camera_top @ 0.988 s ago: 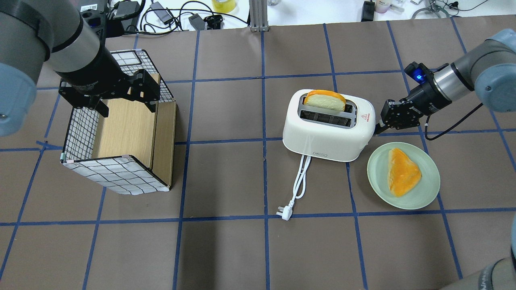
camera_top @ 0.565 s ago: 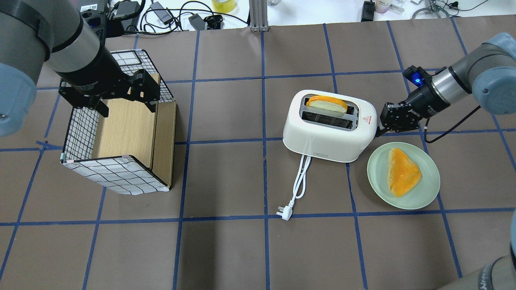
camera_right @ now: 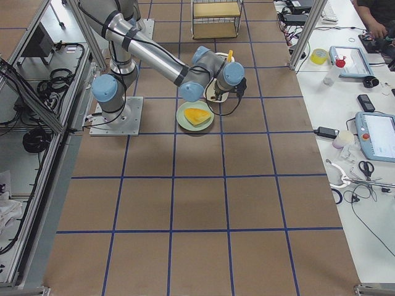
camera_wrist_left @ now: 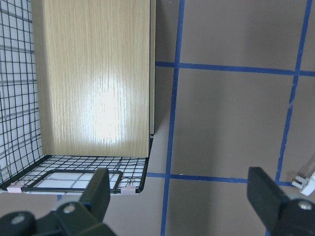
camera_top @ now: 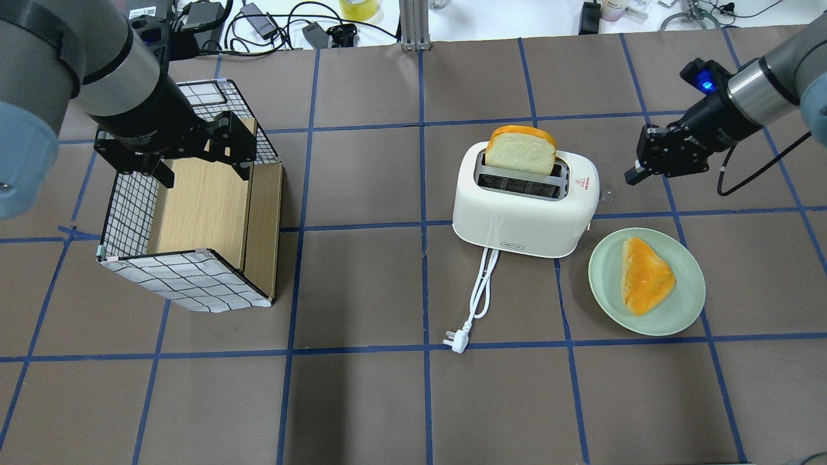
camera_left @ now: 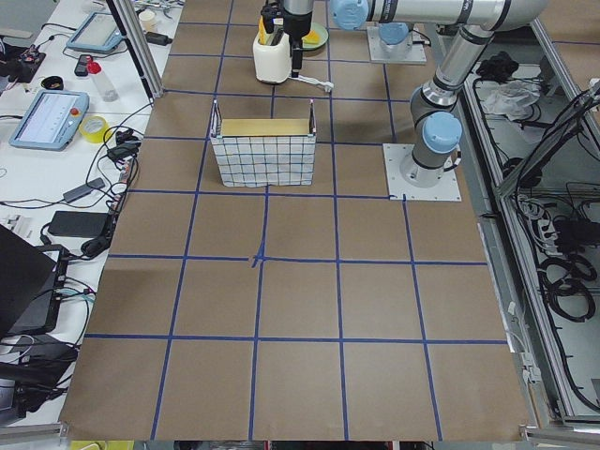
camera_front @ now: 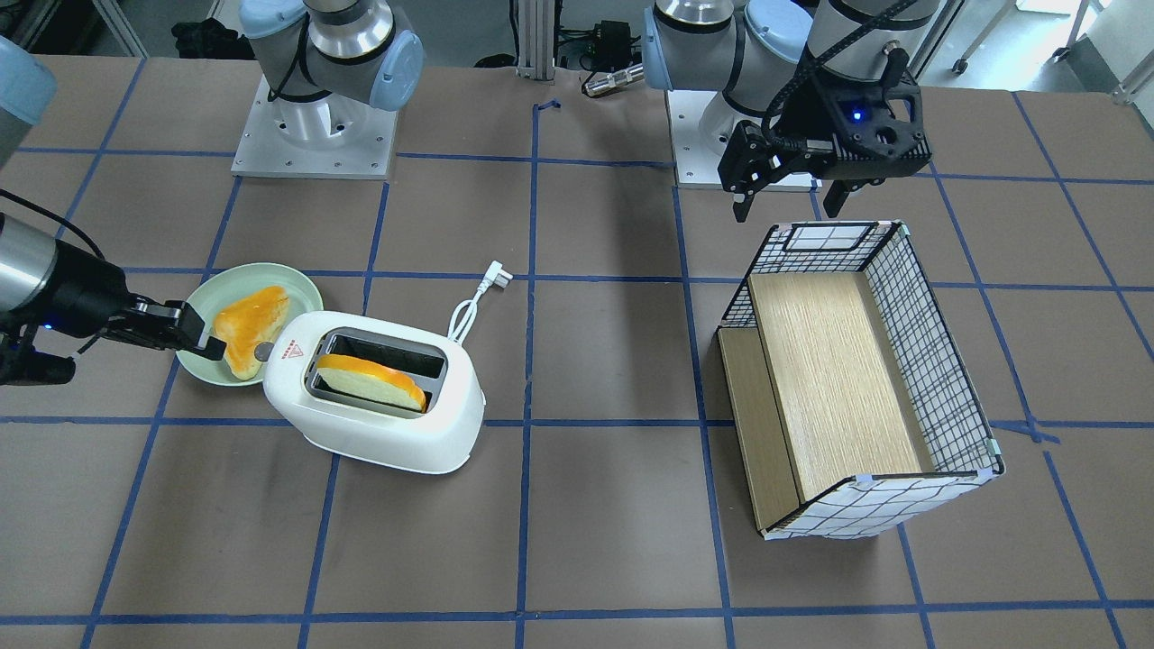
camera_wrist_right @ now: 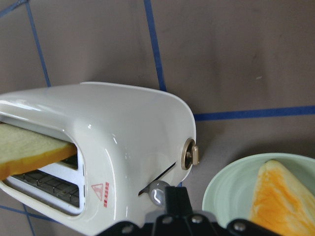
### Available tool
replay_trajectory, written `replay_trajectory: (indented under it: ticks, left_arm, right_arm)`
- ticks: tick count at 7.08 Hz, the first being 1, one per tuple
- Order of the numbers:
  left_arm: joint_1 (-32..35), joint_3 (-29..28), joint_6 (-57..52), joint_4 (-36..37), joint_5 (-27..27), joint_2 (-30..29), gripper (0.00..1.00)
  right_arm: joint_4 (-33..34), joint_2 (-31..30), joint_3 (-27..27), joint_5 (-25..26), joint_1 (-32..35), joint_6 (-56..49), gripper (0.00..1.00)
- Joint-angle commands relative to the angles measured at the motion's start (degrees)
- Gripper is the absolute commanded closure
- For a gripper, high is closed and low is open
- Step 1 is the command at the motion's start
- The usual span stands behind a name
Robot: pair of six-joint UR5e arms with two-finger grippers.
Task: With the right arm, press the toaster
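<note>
one brown table, blue tape grid | cluttered bench beyond | left hand spread | right hand clenched near toaster

The toaster holds a bread slice in one slot, and a green plate lies near its rounded end.

Table: brown-papered tabletop marked into squares by blue tape lines.
Toaster: rounded white plastic two-slot toaster stands upright, a little to the robot's right of the middle.
Cord: white cord runs over the paper from the toaster's long side to a white plug lying at a tape line.
Plate: pale green round plate sits just beside the toaster's right end.
Basket: black wire basket with white checked lining and light wood panel rests well apart, on the left half.
Mounts: two white base plates sit at the robot's edge.
</note>
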State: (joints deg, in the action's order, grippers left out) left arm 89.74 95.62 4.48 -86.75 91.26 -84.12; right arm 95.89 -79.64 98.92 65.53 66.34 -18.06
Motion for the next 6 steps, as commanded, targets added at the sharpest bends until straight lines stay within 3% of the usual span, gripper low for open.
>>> replay_trajectory:
  ticks: [1,4,5,6]
  left_arm:
    - [0.0,0.0,0.0,0.0,-0.03,0.01,0.0]
    - [0.0,0.0,0.0,0.0,0.06,0.01,0.0]
    - [0.0,0.0,0.0,0.0,0.06,0.01,0.0]
    - [0.0,0.0,0.0,0.0,0.06,0.01,0.0]
  right_arm:
    - [-0.79,-3.94,-4.76,5.46,0.02,0.39,0.81]
    - [-7.88,-4.74,-17.23,17.15,0.72,2.14,0.68]
    - [-8.61,-4.74,-18.31,17.44,1.85,5.8,0.6]
    - [-7.92,-4.74,-18.5,19.71,4.39,9.23,0.46]
